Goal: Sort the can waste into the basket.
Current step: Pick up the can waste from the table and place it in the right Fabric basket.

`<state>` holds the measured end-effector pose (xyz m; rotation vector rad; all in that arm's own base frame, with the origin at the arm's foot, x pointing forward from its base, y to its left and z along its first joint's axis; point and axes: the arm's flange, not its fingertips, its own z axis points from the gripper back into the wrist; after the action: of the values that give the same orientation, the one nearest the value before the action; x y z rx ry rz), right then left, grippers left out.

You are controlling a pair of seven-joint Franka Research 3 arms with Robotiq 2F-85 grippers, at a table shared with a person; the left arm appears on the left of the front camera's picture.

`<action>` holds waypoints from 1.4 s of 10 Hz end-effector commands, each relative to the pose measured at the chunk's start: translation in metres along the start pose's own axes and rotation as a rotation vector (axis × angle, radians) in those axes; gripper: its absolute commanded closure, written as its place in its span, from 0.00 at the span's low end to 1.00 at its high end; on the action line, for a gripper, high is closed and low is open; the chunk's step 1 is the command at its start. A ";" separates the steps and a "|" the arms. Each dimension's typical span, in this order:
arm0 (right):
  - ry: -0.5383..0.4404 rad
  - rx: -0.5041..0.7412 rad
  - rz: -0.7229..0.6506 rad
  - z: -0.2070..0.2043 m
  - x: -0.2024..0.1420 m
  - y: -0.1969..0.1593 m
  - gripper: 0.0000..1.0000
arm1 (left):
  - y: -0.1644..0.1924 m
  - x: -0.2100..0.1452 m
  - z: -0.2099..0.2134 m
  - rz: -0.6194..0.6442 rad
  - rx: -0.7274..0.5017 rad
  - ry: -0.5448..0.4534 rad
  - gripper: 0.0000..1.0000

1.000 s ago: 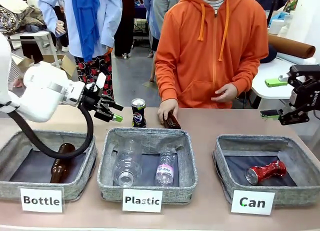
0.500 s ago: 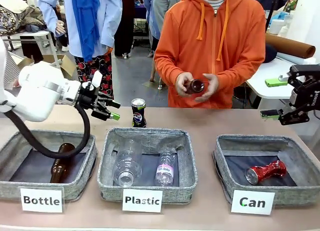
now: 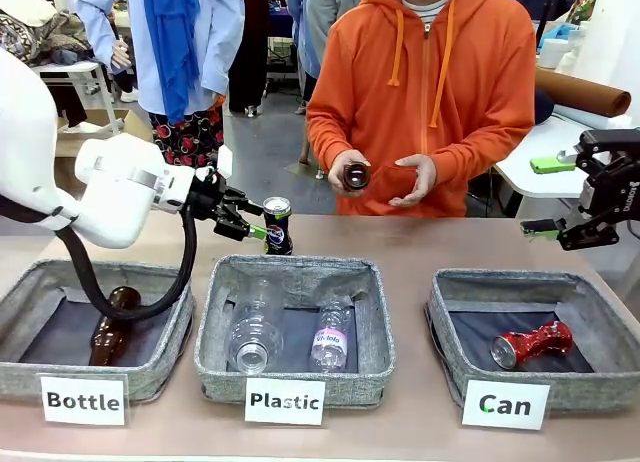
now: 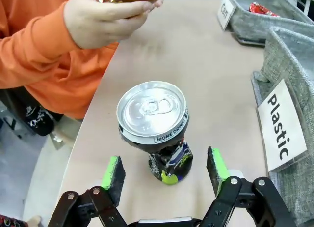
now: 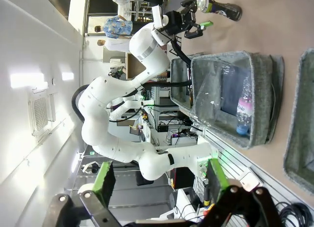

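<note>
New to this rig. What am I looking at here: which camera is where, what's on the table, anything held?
Two white robot arms share a table with a person in orange. The front view looks across the table from the robot's side; each wrist view looks along one gripper's fingers. Three grey baskets stand in front: Bottle basket holds a brown bottle, Plastic basket two clear bottles, Can basket a dented red can. A black-blue can stands upright beyond the Plastic basket. The left gripper is open, pads either side of that can, not gripping. The right gripper hangs open, empty. The person's hand holds a second brown bottle.
</note>
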<state>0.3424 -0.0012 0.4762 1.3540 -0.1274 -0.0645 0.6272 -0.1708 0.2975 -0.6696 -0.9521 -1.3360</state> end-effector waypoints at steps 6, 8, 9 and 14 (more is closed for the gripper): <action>0.003 0.000 -0.015 0.000 -0.001 0.004 0.00 | -0.085 -0.006 0.384 -0.011 0.245 -0.378 0.12; 0.003 0.000 -0.015 0.000 -0.001 0.004 0.00 | -0.136 -0.023 0.443 0.035 0.402 -0.607 0.12; 0.003 0.000 -0.015 0.000 -0.001 0.004 0.00 | -0.155 -0.035 0.457 0.046 0.486 -0.708 0.12; 0.003 0.000 -0.015 0.000 -0.001 0.004 0.00 | -0.183 -0.056 0.470 -0.066 0.623 -1.013 0.12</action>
<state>0.3422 -0.0015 0.4761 1.3545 -0.1272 -0.0651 0.3520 0.2343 0.4539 -0.8026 -2.0899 -0.5714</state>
